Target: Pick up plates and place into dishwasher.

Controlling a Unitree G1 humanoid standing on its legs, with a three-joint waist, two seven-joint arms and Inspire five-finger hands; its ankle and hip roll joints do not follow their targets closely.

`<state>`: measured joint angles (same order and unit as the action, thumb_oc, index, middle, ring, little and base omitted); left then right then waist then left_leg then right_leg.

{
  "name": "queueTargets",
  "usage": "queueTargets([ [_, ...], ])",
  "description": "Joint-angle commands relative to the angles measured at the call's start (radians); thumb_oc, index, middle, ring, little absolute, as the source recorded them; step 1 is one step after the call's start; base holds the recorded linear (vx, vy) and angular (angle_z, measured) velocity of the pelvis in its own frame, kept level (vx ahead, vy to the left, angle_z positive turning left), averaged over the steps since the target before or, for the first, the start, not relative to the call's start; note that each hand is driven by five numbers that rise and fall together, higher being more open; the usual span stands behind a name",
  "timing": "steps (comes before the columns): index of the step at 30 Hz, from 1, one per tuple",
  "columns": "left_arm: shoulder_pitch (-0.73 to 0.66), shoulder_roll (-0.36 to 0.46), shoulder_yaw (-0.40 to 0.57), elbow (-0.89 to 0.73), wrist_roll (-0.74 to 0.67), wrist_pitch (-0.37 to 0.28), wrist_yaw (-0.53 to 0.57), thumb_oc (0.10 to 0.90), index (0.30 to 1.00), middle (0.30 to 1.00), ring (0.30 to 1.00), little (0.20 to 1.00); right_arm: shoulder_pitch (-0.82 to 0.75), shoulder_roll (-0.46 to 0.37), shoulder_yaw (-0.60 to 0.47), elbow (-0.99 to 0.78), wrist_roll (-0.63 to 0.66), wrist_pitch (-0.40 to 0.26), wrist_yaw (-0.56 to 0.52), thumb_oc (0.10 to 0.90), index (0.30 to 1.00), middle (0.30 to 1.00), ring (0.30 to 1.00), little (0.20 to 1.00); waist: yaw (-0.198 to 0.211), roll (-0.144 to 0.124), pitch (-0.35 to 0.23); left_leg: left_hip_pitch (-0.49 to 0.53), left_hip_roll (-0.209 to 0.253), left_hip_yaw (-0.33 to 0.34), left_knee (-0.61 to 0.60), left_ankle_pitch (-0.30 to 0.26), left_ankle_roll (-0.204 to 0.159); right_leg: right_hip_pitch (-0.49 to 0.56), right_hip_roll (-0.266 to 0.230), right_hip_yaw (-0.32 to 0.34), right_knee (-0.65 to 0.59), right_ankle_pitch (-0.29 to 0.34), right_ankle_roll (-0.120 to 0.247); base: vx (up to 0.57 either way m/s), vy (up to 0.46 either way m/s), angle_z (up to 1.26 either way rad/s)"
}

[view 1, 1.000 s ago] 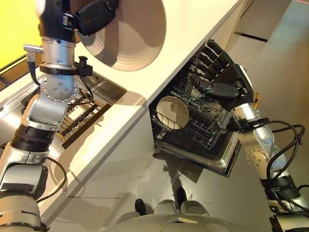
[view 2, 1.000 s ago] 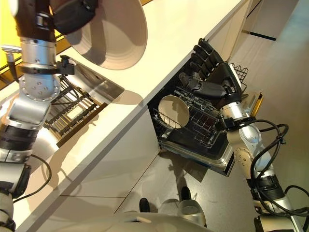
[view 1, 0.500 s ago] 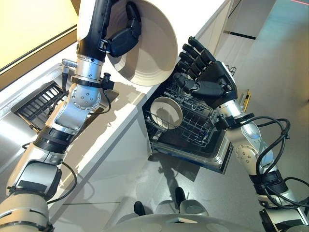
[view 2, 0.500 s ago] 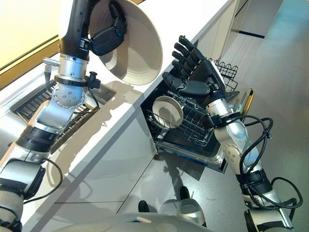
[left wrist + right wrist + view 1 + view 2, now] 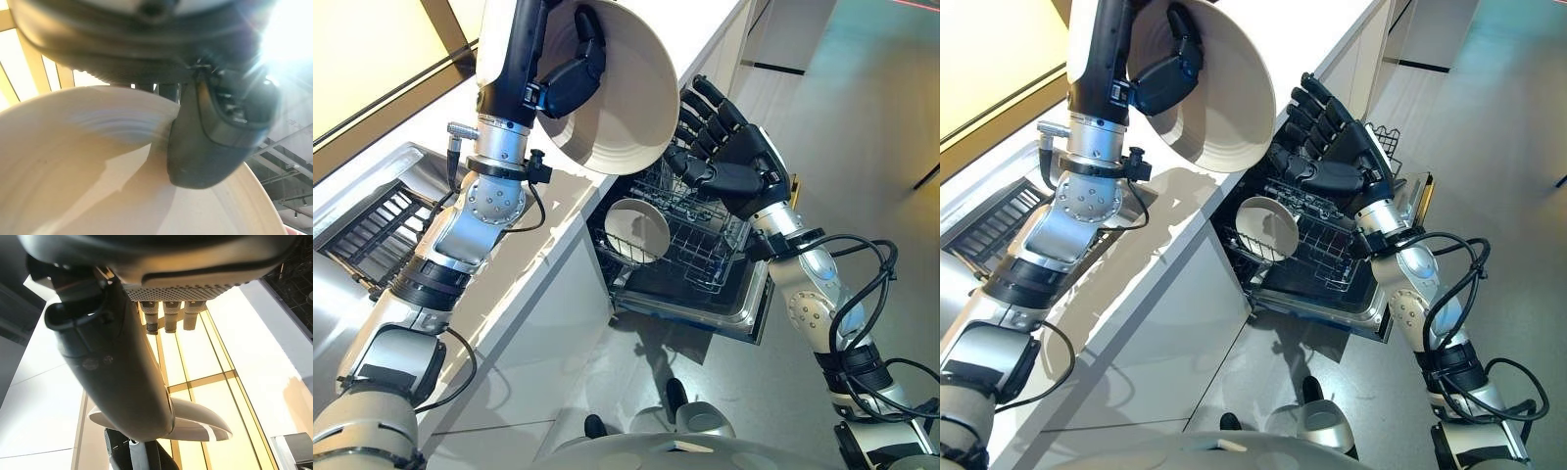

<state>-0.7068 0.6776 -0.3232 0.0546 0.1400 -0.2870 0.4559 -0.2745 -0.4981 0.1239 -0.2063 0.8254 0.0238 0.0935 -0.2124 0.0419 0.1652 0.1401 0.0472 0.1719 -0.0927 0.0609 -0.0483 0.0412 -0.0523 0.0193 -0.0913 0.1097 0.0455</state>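
Plate carried toward the open dishwasher.
Left hand [image 5: 570, 80] clamps the plate [image 5: 622, 98] rim at upper centre; right hand [image 5: 736, 168] waits, fingers spread (ready to receive), above the dishwasher rack [image 5: 695, 240].

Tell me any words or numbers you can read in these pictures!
There are none to read. The cream plate in the left hand is plain, so is the plate standing in the dishwasher rack, and the white counter carries no print. The right hand bears no legible marking.
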Motion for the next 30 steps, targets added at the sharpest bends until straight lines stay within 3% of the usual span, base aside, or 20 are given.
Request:
queueTargets([
  [1,-0.185,-0.022,-0.076,0.068,0.043,-0.078,0.077,0.100,0.300,0.300,0.300,0.200,-0.065,0.032,-0.043,-0.158,0.063,-0.066,0.053,0.800,0.900,0.900,0.900,0.900,-0.023,-0.019,-0.130,0.022,-0.044,0.007,0.005,-0.079,0.027,0.043,0.030,-0.011,0.016,-0.043,0.048,0.00,0.000,0.00],
  [8,-0.213,-0.013,-0.095,0.108,0.098,-0.075,0.108,0.100,0.300,0.300,0.300,0.200,-0.060,0.030,-0.048,-0.152,0.059,-0.054,0.053,0.800,0.900,0.900,0.900,0.900,-0.033,-0.025,-0.134,0.023,-0.040,0.022,0.005,-0.079,0.026,0.041,0.028,-0.006,0.014,-0.041,0.050,0.00,-0.011,-0.07],
  [18,-0.307,0.169,-0.116,0.138,0.115,-0.054,0.111,0.100,0.300,0.300,0.300,0.200,-0.003,-0.018,-0.094,-0.163,0.093,-0.014,0.073,0.800,0.900,0.900,0.900,0.900,-0.043,-0.001,-0.139,0.020,-0.037,0.040,0.005,-0.074,0.020,0.032,0.025,-0.008,0.012,-0.035,0.055,0.00,0.003,-0.02],
  [30,-0.302,0.225,-0.106,0.160,0.101,-0.077,0.107,0.100,0.300,0.300,0.300,0.200,-0.003,-0.035,-0.097,-0.148,0.104,-0.018,0.061,0.800,0.900,0.900,0.900,0.900,-0.021,0.000,-0.147,0.013,-0.042,0.015,0.005,-0.071,0.020,0.037,0.021,-0.020,0.010,-0.037,0.053,0.00,0.000,0.00],
])
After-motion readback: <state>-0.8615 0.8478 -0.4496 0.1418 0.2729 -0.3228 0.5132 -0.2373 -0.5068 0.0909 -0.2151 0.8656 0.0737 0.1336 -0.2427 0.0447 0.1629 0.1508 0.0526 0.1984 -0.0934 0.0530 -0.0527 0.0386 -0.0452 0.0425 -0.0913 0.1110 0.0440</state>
